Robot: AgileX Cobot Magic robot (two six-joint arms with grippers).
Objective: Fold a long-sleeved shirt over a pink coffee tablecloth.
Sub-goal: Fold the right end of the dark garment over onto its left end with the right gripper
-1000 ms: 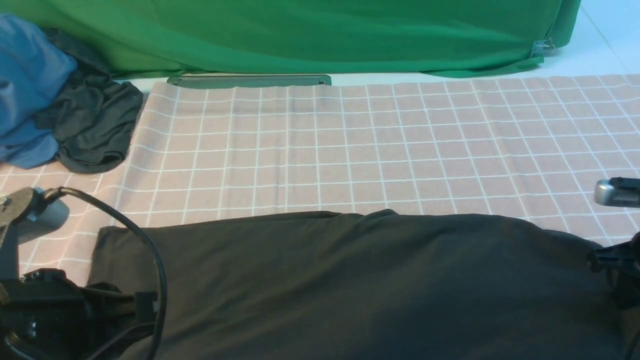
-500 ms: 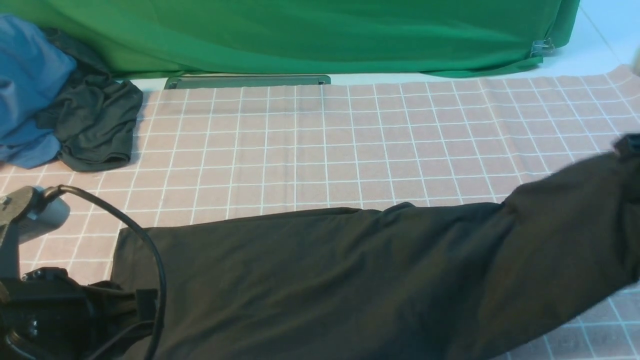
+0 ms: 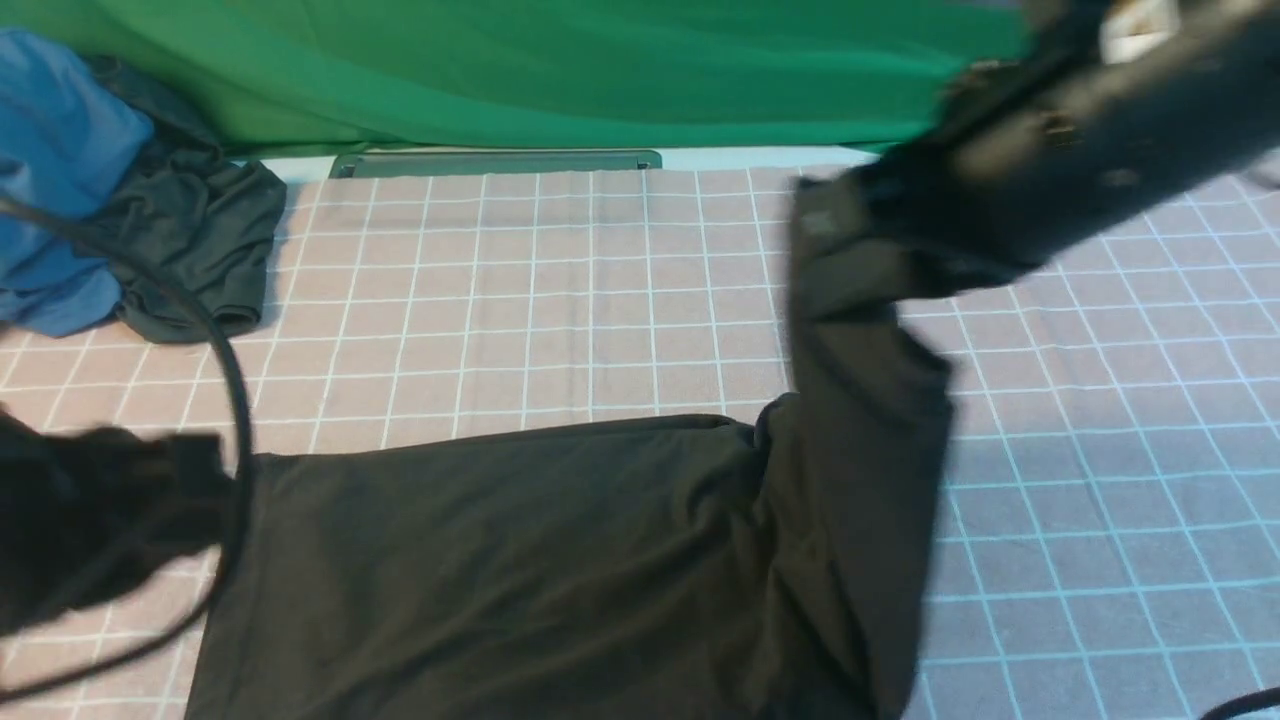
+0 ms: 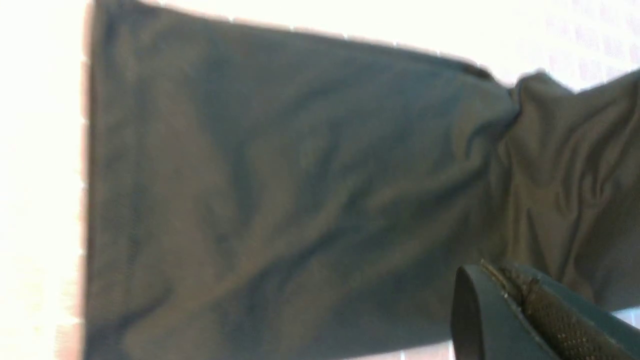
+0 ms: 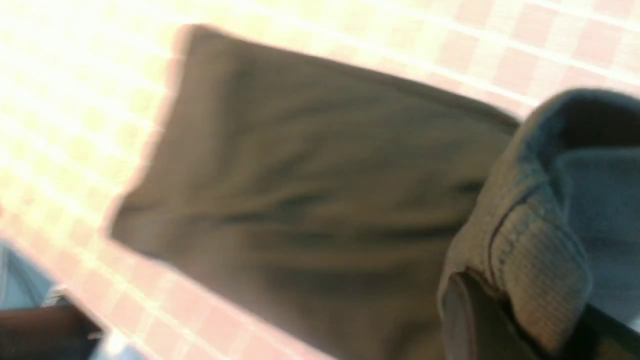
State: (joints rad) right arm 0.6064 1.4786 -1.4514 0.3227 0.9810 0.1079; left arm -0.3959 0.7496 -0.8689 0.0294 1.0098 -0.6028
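Note:
The long-sleeved shirt [image 3: 520, 560] lies black and flat across the near part of the pink coffee tablecloth [image 3: 600, 300]. Its right end is lifted and hangs as a strip from my right gripper [image 3: 830, 225], which is high over the cloth and blurred. In the right wrist view that gripper [image 5: 480, 290] is shut on a ribbed cuff [image 5: 535, 270], with the rest of the shirt [image 5: 310, 200] below. My left gripper [image 4: 492, 280] is shut with nothing in it, above the shirt [image 4: 280, 190]. In the front view the left arm [image 3: 100, 500] is a dark blur at the shirt's left edge.
A blue garment [image 3: 50, 170] and a smaller dark garment [image 3: 190, 250] are piled at the far left of the cloth. A green cloth [image 3: 600, 70] hangs along the back, with a grey-green bar [image 3: 495, 160] at its foot. A black cable [image 3: 235, 400] loops by the left arm.
My right gripper has swung up and to the left, carrying the shirt's right end off the cloth. The left arm has moved and is now blurred.

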